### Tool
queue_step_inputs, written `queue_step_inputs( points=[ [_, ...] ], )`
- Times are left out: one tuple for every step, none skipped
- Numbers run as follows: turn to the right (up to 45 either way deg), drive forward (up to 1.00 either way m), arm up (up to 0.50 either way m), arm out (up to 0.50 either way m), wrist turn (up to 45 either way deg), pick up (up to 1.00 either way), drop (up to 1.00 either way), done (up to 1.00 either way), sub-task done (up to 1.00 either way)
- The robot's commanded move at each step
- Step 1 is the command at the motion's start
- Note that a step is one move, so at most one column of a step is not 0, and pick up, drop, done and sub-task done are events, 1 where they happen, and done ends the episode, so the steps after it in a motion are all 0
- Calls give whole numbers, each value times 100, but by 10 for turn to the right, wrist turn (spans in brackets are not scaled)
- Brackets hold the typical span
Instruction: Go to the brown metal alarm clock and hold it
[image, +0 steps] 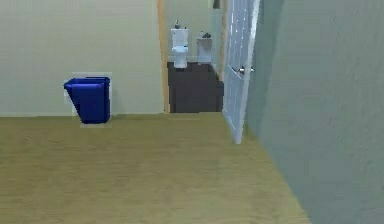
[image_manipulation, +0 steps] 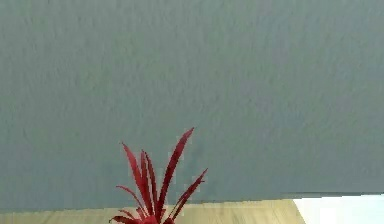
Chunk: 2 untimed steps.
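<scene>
Alarm clock is being searched for, its whereabouts impossible to tell, as a blue bin (image: 88, 100) and an open door (image: 238, 72) toward a toilet (image: 180, 45) are being faced; driving on is likely being called for, and the fingers' state cannot be told.

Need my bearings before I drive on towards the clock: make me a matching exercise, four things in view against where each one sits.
Things:
1. blue bin
2. toilet
3. white door
4. red-leaved plant

Places:
A. in the far room with the dark floor
B. at the arm side view's bottom, before the grey wall
C. against the cream wall, forward view's left
D. swung open beside the grey-green wall

Pairs: 1-C, 2-A, 3-D, 4-B
</scene>
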Motion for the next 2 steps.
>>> queue_step_inputs(
  points=[
    [0,100,0,0,0,0,0,0,0],
    [30,0,0,0,0,0,0,0,0]
  ],
)
